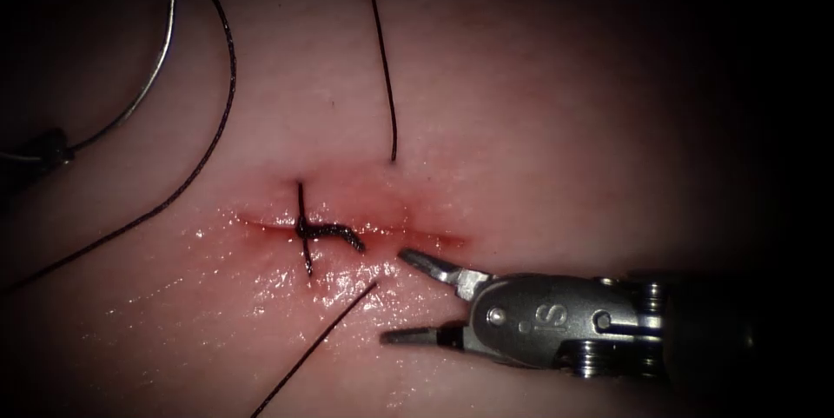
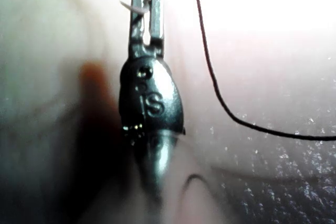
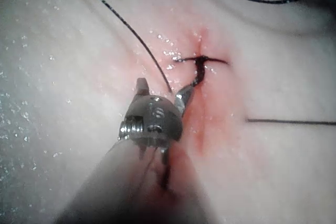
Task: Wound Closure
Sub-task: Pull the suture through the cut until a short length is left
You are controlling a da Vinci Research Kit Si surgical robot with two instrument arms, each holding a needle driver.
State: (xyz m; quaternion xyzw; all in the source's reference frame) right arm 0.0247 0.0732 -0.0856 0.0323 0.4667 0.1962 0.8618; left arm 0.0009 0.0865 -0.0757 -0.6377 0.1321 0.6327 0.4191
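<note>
Endoscope view: the tissue (image 1: 556,105) is lying with its cut (image 1: 347,228) running left to right, red fluid (image 1: 365,209) pooling along it. A knotted stitch (image 1: 306,228) is crossing the cut toward its left end. The right tool (image 1: 395,296) is hovering just below the cut's right end, jaws standing apart and holding nothing. The needle (image 1: 148,92) is arcing clear of the tissue at upper left, its lower end gripped by the left tool (image 1: 48,153) in shadow. The thread (image 1: 213,136) is trailing from the needle's upper end; other strands are entering the tissue above and below the cut. Left wrist view: the left tool (image 2: 147,6) is pinching the pale needle (image 2: 130,8) between its jaws, thread (image 2: 210,77) curving beside it. Right wrist view: the right tool (image 3: 163,90) is resting near the stitch (image 3: 200,66), jaws parted and empty.
</note>
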